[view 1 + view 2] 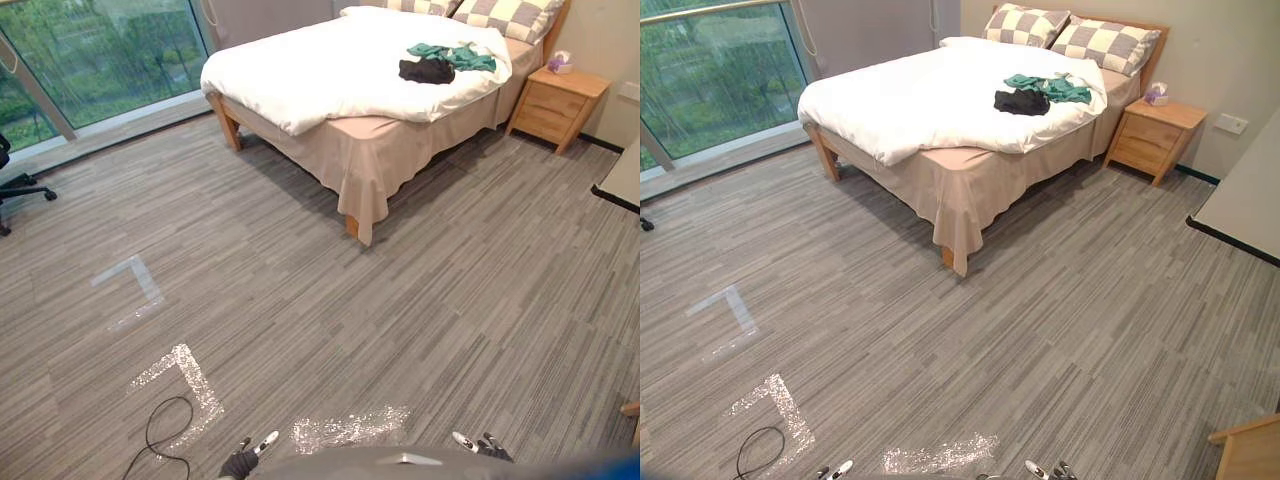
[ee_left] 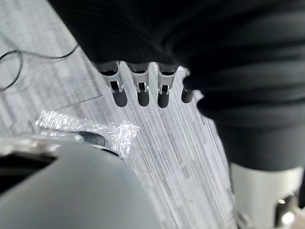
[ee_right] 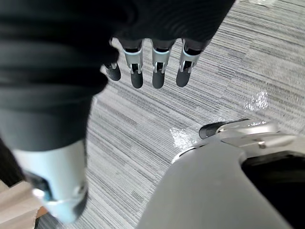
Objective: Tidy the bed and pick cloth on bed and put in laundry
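**Clothes lying on the bed — both hands hanging empty**

A green cloth (image 1: 455, 55) is lying on the white blanket (image 1: 330, 70) near the head of the bed (image 1: 365, 150). A black cloth (image 1: 427, 70) is lying right next to it, touching it. Checked pillows (image 1: 505, 15) are sitting just behind them, and a small wooden table (image 1: 555, 100) is standing beside the bed.

The robot is standing well away on the grey floor (image 1: 400, 300). Its left hand (image 1: 240, 462) and right hand (image 1: 487, 448) are hanging low — the left fingers (image 2: 142, 90) and the right fingers (image 3: 158, 71) are pointing straight out, a little apart, holding nothing. Shiny tape marks (image 1: 350, 428) are showing on the floor between the hands.
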